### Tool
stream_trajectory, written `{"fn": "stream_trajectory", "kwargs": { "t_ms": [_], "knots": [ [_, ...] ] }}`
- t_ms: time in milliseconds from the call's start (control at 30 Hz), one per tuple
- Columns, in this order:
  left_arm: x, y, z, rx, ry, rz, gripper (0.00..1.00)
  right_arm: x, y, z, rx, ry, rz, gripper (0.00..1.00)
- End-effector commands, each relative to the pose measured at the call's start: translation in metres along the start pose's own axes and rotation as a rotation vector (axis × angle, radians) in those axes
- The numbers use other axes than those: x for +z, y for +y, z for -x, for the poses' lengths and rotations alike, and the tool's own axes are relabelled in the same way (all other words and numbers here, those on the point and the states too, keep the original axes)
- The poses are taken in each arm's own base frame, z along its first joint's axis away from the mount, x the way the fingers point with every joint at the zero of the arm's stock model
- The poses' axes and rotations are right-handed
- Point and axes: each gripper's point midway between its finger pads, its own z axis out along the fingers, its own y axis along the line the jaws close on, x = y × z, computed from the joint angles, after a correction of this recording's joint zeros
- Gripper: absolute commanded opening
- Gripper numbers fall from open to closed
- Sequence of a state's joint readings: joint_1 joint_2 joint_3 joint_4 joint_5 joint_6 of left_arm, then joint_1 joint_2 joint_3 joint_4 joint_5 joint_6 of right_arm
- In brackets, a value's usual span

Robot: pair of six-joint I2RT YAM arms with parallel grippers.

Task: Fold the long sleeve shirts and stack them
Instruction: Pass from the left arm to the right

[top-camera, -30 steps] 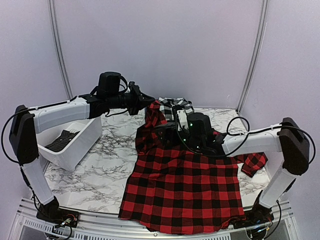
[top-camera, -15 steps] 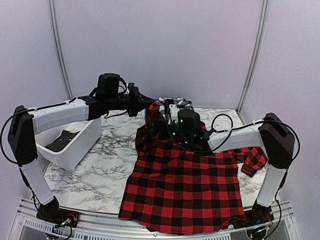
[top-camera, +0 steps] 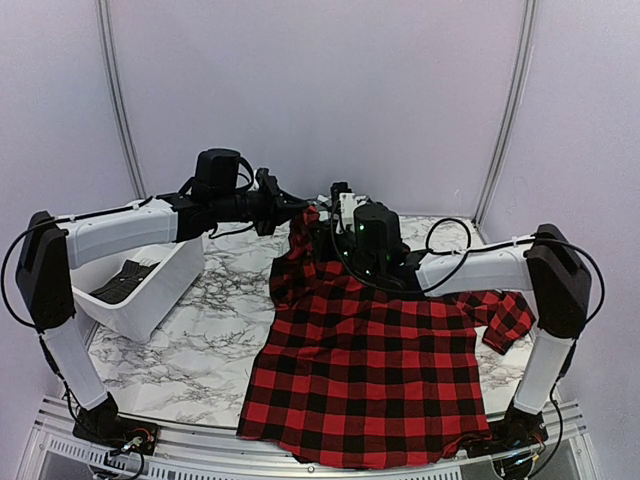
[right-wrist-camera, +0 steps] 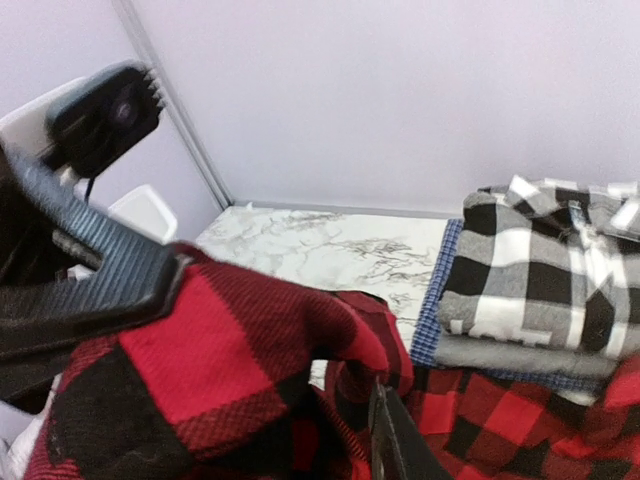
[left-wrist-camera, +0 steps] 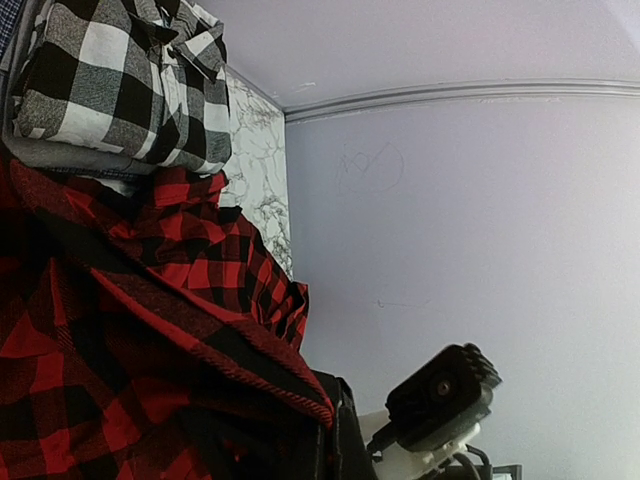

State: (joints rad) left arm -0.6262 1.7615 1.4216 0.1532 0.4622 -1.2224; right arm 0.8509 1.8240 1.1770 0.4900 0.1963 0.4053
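Two arms meet near the far edge of a marble table (top-camera: 205, 345) in the top view. A red-and-black check shirt (top-camera: 370, 370) lies spread there from the centre toward 6 o'clock, with one sleeve (top-camera: 505, 320) trailing off at 3 o'clock. The left gripper (top-camera: 290, 207), reaching in from 9 o'clock, pinches the shirt's upper corner and holds it raised off the table at about 12 o'clock. The right gripper (top-camera: 340, 198) points nearly level just beside it. A white tub (top-camera: 165, 280) with something dark inside sits at 9 o'clock, apart from the shirt.

From the left wrist, red check cloth fills the frame from 6 to 9 o'clock, draped close to the lens. A folded black-and-white plaid shirt (left-wrist-camera: 120, 90) sits at 11 o'clock on top of a grey shirt (left-wrist-camera: 60, 152), just beyond the red collar.

From the right wrist, the left gripper's black finger (right-wrist-camera: 100, 290) bites down on a fold of red cloth at 8 o'clock. One of the right gripper's own fingers (right-wrist-camera: 392, 440) shows at 6 o'clock, seemingly against the cloth. Whether its jaws are clamped cannot be told. At 3 o'clock the plaid shirt tops the folded stack, with the grey shirt beneath it and a blue shirt (right-wrist-camera: 432, 310) at the bottom.
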Motion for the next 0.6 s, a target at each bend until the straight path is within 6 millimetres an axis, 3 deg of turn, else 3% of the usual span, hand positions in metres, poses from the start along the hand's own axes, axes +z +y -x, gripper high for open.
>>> {"fn": "stream_trajectory", "kwargs": {
  "t_ms": [0,33,67,200,367,467,567],
  "knots": [
    [-0.003,-0.014,0.001,0.054,0.013,-0.040,0.01,-0.006,-0.006,0.036,-0.055,-0.042,-0.074,0.09],
    [-0.004,-0.013,0.000,0.066,0.016,-0.033,0.06,-0.007,-0.009,0.039,-0.075,-0.038,-0.098,0.01],
    [-0.005,-0.013,-0.001,0.083,0.021,-0.026,0.11,-0.008,-0.013,0.042,-0.093,-0.029,-0.126,0.00],
    [-0.015,-0.013,-0.004,0.163,0.032,0.034,0.36,-0.024,-0.038,0.071,-0.133,-0.041,-0.201,0.00],
    [-0.035,0.004,-0.021,0.239,0.077,0.107,0.52,-0.033,-0.081,0.106,-0.160,-0.020,-0.233,0.00],
    [-0.054,0.041,-0.048,0.271,0.132,0.217,0.55,-0.030,-0.095,0.119,-0.185,0.004,-0.210,0.00],
    [-0.078,0.086,-0.087,0.303,0.194,0.344,0.55,-0.028,-0.093,0.127,-0.224,0.003,-0.176,0.00]
  ]
}}
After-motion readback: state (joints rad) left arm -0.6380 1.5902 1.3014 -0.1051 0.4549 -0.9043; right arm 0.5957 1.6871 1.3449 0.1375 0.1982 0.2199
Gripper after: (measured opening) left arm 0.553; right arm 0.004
